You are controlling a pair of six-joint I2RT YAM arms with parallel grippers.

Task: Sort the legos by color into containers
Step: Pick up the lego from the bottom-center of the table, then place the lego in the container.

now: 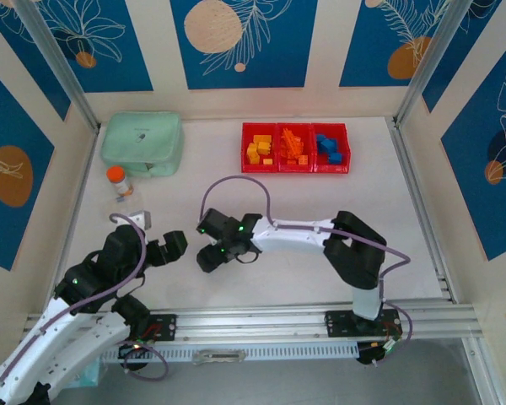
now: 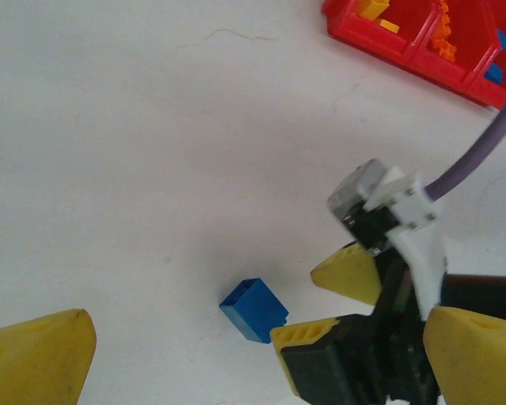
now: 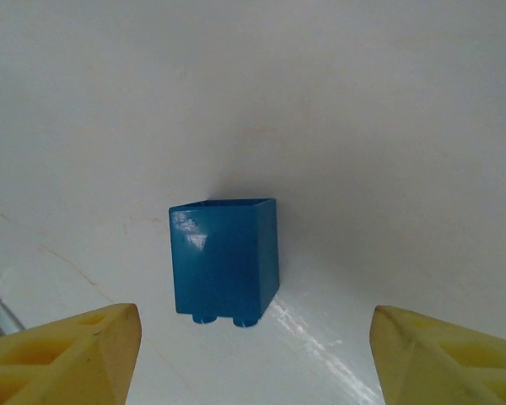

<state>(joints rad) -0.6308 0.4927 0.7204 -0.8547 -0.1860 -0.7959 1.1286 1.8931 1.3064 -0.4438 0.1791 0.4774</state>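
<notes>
A single blue lego [image 3: 225, 260] lies on its side on the white table, studs toward the right wrist camera. My right gripper [image 3: 257, 359] is open, its yellow fingers on either side of the brick and a little short of it, not touching. In the left wrist view the same blue lego [image 2: 254, 310] lies just off the right gripper [image 2: 333, 304] fingertips. My left gripper [image 2: 257, 363] is open and empty, close beside the right one [image 1: 211, 257]. The red containers [image 1: 295, 169] stand at the back, with yellow, orange and blue legos sorted left to right.
A mint-green case [image 1: 142, 143] sits at the back left, with an orange-capped bottle [image 1: 118, 181] in front of it and a small grey-white object [image 1: 142, 219] nearer my left arm. Side rails bound the table left and right.
</notes>
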